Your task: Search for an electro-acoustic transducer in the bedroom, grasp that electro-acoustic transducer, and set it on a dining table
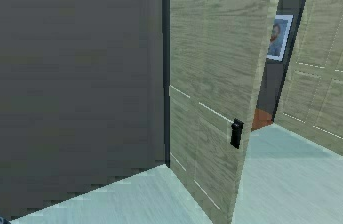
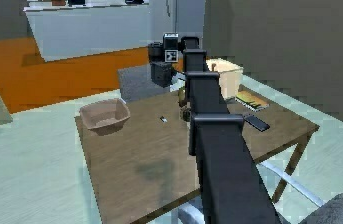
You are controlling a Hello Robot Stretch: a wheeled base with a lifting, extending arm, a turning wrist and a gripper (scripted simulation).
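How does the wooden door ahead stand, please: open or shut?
Open: the wooden door stands angled, with a wall picture visible past its edge.

Bowl [image 2: 106, 116] left of box [image 2: 226, 78], on table [image 2: 149, 152]

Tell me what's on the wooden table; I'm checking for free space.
On the table: a pinkish bowl, a beige box, a dark flat bar. The arm hides a strip.

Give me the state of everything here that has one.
Wooden door: open.
Pink bowl: upright on the table, looks empty.
Tan box: upright, open-topped.
Arm: extended over the table.
Pincer: cannot tell whether it holds anything.
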